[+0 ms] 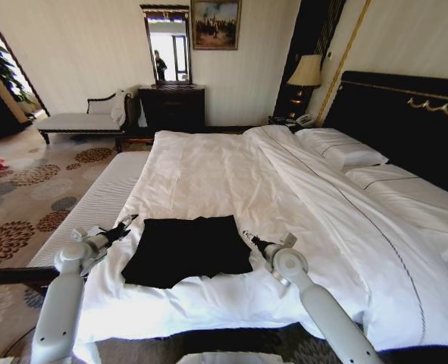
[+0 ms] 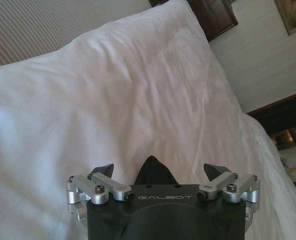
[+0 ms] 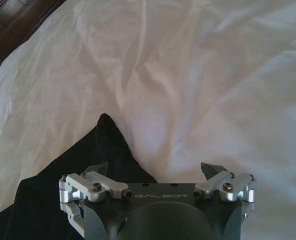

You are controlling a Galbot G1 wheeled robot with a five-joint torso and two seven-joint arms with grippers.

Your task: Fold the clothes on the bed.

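The clothes (image 1: 187, 249) are one black T-shirt lying folded into a rough rectangle on the white duvet of the bed (image 1: 231, 174), near its foot edge. My left gripper (image 1: 126, 225) hovers at the shirt's far left corner, open; a black corner of the clothes (image 2: 154, 171) pokes up between its fingers. At the shirt's right edge my right gripper (image 1: 251, 239) is open too, with the clothes (image 3: 77, 170) under one finger and white sheet under the other. Neither gripper holds anything.
White pillows (image 1: 343, 148) lie against the black headboard (image 1: 405, 114) at the right. A grey chaise bench (image 1: 79, 121), a dark dresser (image 1: 172, 106) with a mirror, and a bedside lamp (image 1: 305, 72) stand along the far wall. Patterned carpet (image 1: 26, 197) lies to the left.
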